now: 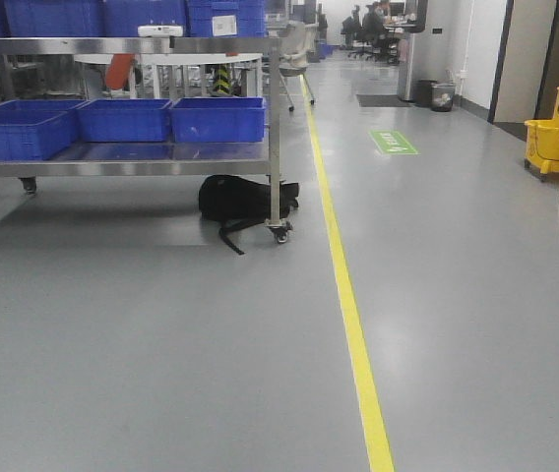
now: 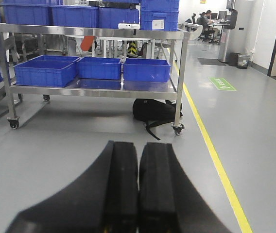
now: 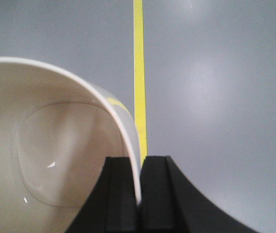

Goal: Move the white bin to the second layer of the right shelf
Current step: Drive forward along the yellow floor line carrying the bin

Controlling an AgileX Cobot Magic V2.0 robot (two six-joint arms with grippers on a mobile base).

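Pick-up is judged done. The white bin [image 3: 55, 145] is pinched by its rim wall between the fingers of the right gripper [image 3: 139, 165]. The bin body lies left of the fingertips and appears held clear of the grey floor. The bin interior is seen bare, with nothing inside.

A yellow floor line [image 3: 138, 58] is seen straight ahead of the pinch.

The left gripper [image 2: 138, 155] is pressed together with nothing between its fingers. A steel cart [image 2: 89, 32] is seen well ahead of it, with blue crates [image 2: 45, 70] on the lower level. The leftmost crate looks empty; the others cannot be judged.

The right shelf second layer is not shown in any view, so carrying, approach and placing are judged left to do.
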